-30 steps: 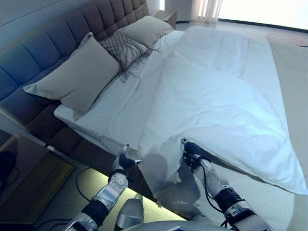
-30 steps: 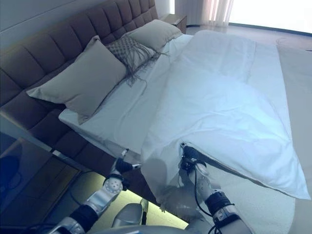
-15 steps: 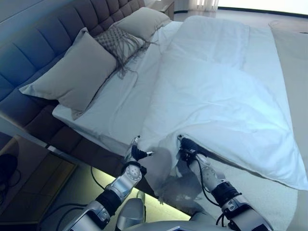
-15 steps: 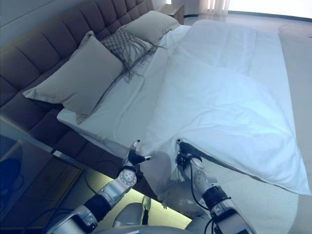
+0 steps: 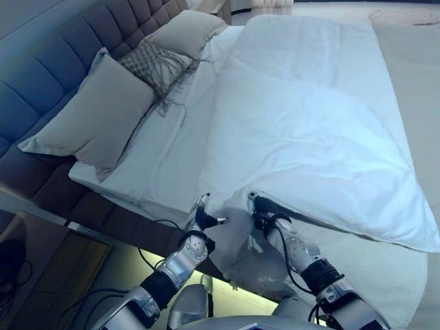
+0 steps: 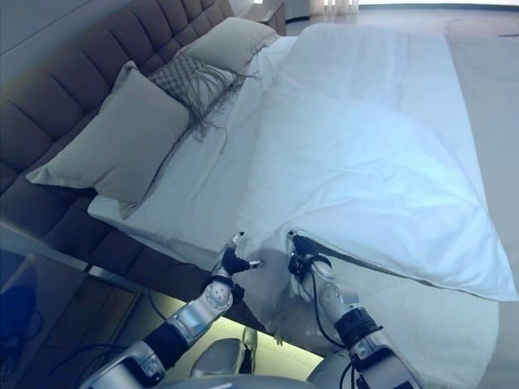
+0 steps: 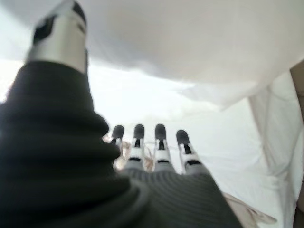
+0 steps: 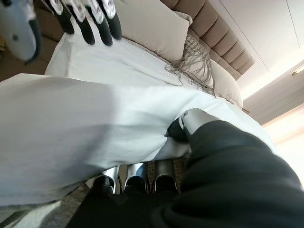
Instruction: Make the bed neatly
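We see our right hand (image 5: 265, 211) with its fingers (image 8: 134, 179) tucked beneath the near edge of the rumpled white duvet (image 5: 309, 137) and its thumb on top, so the cloth is pinched between them. Our left hand (image 5: 201, 218) is just beside it at the same hanging edge, its dark-tipped fingers (image 7: 160, 145) straight and spread, pointing toward the white fabric without closing on it; we cannot tell whether the tips touch the cloth. The duvet lies askew over the bed, bunched and folded toward the far side, with its near corner drooping over the mattress edge between our two hands. Beyond its edge the white fitted sheet (image 5: 168, 148) is bare along the head end. On that sheet, a large beige square pillow (image 5: 93, 120) leans against the dark padded tufted headboard (image 5: 48, 62); next to it sits a small grey knitted cushion with long fringe (image 5: 152, 60), and past that a second beige pillow (image 5: 185, 29). A beige floor (image 5: 412, 89) runs along the foot side of the bed.
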